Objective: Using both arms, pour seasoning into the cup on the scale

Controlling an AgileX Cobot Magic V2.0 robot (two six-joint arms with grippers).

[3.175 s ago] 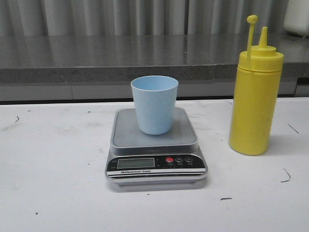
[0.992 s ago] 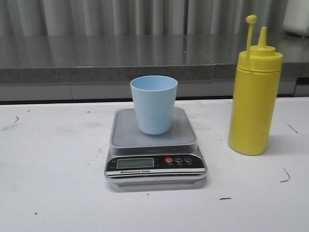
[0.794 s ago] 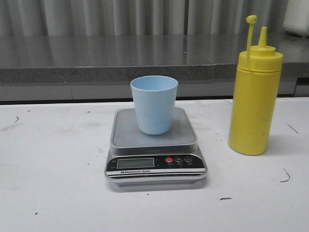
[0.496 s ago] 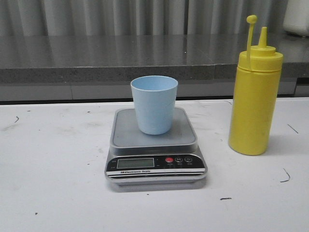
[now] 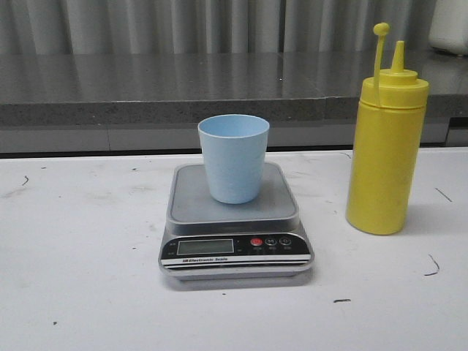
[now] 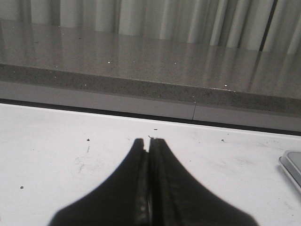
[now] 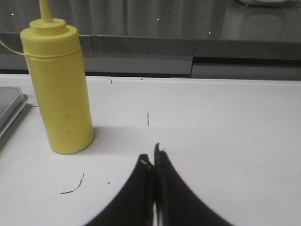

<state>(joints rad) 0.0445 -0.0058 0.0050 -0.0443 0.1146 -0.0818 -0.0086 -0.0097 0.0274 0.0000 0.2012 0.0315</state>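
Upright, cup (image 5: 234,159) stands on scale (image 5: 235,219) platform at table (image 5: 80,278) centre; seasoning (image 5: 386,139) stands to its right, apart. Left gripper (image 6: 149,143) and right gripper (image 7: 151,157) both pressed closed, empty, above table.

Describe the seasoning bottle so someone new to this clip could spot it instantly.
On the white table, look to the right of the silver scale carrying the pale blue cup. The seasoning bottle stands there upright: the only yellow item, taller than the cup, with a cone nozzle.
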